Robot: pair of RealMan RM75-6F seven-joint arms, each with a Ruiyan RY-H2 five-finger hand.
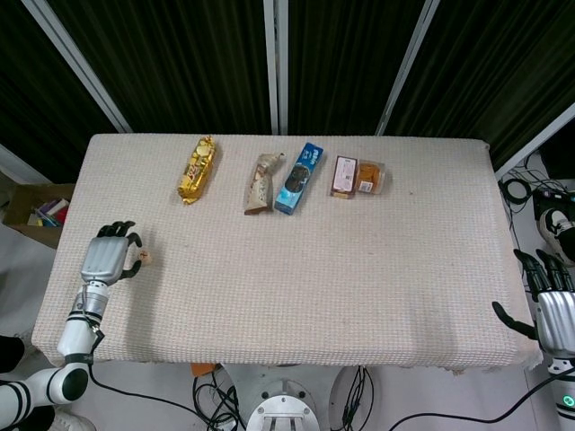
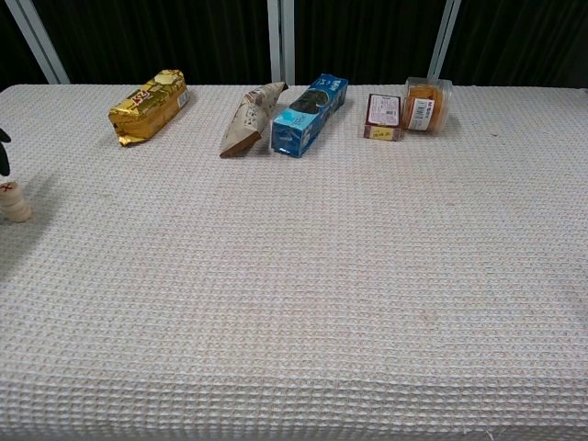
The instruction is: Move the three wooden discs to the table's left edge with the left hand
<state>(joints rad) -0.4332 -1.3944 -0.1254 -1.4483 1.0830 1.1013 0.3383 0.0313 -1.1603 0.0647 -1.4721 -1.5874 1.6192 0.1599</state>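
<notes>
The wooden discs [image 2: 13, 202] stand as a small stack near the table's left edge, the top one marked with a red cross. In the head view the discs [image 1: 144, 258] sit just right of my left hand [image 1: 106, 259]. That hand hovers at the edge with its fingers apart, holding nothing. Only a dark fingertip of the left hand [image 2: 3, 152] shows in the chest view, above the stack and clear of it. My right hand [image 1: 552, 301] hangs off the table's right edge, fingers spread and empty.
Along the far side lie a gold snack packet [image 1: 196, 169], a beige wrapper [image 1: 260, 183], a blue box [image 1: 298, 178] and a clear tub of orange snacks [image 1: 358, 176]. A cardboard box [image 1: 36, 211] sits on the floor at the left.
</notes>
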